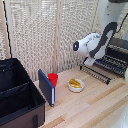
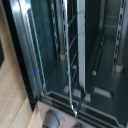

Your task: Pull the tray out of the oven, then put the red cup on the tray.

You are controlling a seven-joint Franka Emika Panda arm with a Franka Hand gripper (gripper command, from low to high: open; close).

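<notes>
The oven (image 1: 117, 55) stands at the exterior view's right edge with its front door (image 1: 100, 71) dropped open. The tray (image 1: 113, 63) shows as dark parallel bars at the oven mouth; in the wrist view its thin bars (image 2: 75, 52) lie inside the dark oven cavity (image 2: 97, 45). The red cup (image 1: 52, 78) stands upright on the wooden table, well to the left of the oven. My gripper (image 1: 90, 61) hangs under the white wrist just above the open door; its fingers are too small and dark to read, and the wrist view shows none.
A white bowl (image 1: 76, 85) with yellow contents sits between the cup and the oven door. A blue flat panel (image 1: 46, 87) stands next to the cup, against a big black case (image 1: 17, 95) at the left. A slatted wall runs behind.
</notes>
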